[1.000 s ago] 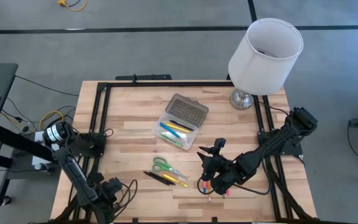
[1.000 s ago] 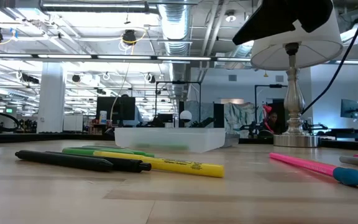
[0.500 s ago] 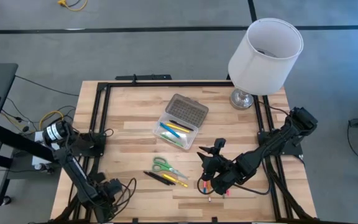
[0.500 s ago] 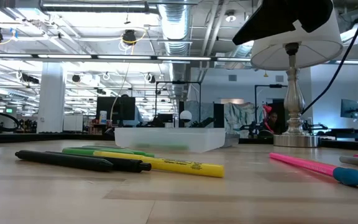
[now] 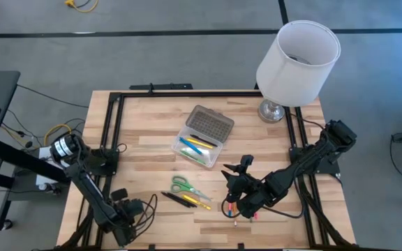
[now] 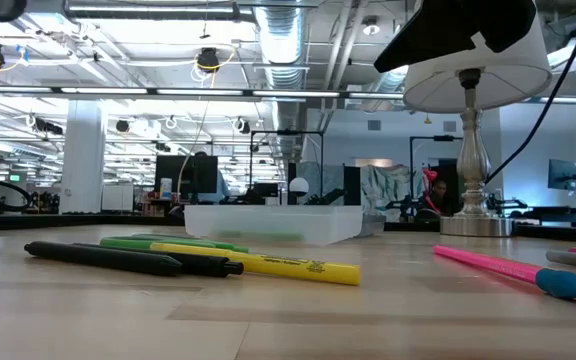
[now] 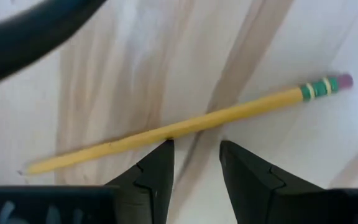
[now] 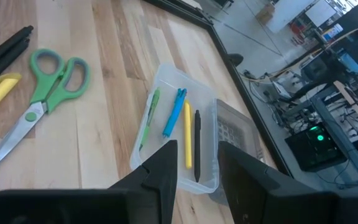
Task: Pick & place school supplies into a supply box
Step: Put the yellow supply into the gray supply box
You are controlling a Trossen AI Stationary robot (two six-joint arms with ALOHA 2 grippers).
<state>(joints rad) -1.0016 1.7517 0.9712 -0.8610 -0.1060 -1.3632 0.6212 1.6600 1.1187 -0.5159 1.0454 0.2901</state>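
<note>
Your left gripper (image 7: 196,163) hangs with its fingers slightly parted just over a yellow pencil (image 7: 185,126) lying across the middle of the left wrist frame. It looks light, stiff and prone to roll, so pinch mid-shaft. The right gripper (image 8: 196,163), also parted and empty, waits lower right of the supply box (image 5: 202,137) at centre.

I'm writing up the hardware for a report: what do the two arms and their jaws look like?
Both arms are dark, nearly black, slim jointed links. The left arm has a silver-and-black cylinder near its base, with yellow and black cables beside it. The right arm trails a black cable. Each of the left gripper and right gripper ends in two matte black, wedge-shaped fingers.
</note>
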